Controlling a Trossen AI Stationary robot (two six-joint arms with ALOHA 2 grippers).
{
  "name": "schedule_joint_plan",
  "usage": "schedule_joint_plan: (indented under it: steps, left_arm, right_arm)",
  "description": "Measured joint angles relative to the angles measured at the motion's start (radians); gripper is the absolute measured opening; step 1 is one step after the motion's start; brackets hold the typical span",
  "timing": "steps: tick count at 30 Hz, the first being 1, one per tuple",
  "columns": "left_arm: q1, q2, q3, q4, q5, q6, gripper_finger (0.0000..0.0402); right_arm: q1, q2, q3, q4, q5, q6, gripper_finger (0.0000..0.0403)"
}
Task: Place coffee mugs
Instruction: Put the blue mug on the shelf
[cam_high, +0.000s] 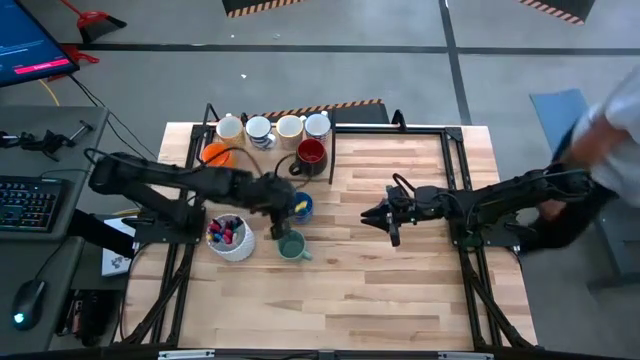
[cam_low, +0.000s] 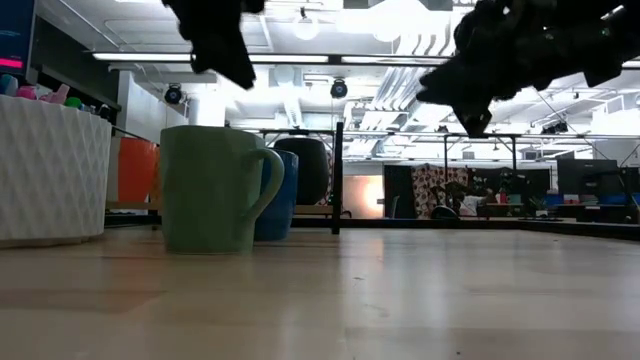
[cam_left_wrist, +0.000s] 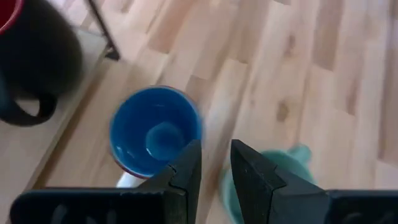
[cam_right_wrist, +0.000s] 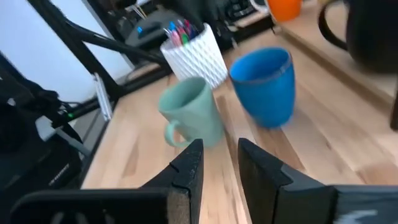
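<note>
Six mugs look already placed at the back of the table: four white mugs (cam_high: 273, 127) in a row, the orange mug (cam_high: 215, 154) and the dark red mug (cam_high: 311, 155) just in front of them, beside a thin black upright post (cam_low: 338, 178). Two appear left to do. The blue mug (cam_left_wrist: 155, 129) stands just ahead of the left gripper (cam_left_wrist: 214, 167), almost under its fingertips, and the green mug (cam_left_wrist: 273, 180) stands right beside that gripper on the other side, handle outward. In its own wrist view the left gripper's fingers stand slightly apart with a narrow gap and nothing between them; it hovers above both mugs, clear of the wood. The white pen holder (cam_high: 230, 238) with markers sits near the green mug, toward the left arm's base.

The right gripper (cam_right_wrist: 219, 163) hangs well apart from the mugs over bare tabletop (cam_high: 400, 290), pointed at them, fingers likewise a little apart and empty. By this judgement the task is about three-quarters through.
</note>
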Motion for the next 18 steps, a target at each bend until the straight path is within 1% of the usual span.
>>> schedule_joint_plan:
  steps: [3,10,18]
  left_arm:
    - [0.077,0.037,0.001,-0.009,0.041,-0.029,0.0077]
    - [0.194,0.135,0.001,-0.014,0.044,-0.046,0.0077]
    - [0.247,0.183,0.001,-0.041,0.050,-0.047,0.0077]
  right_arm:
    - [0.000,0.000,0.000,-0.045,0.009,0.019,0.0081]
    - [0.000,0.000,0.000,-0.069,0.011,0.026,0.0081]
    - [0.000,0.001,0.000,-0.085,0.011,0.043,0.0081]
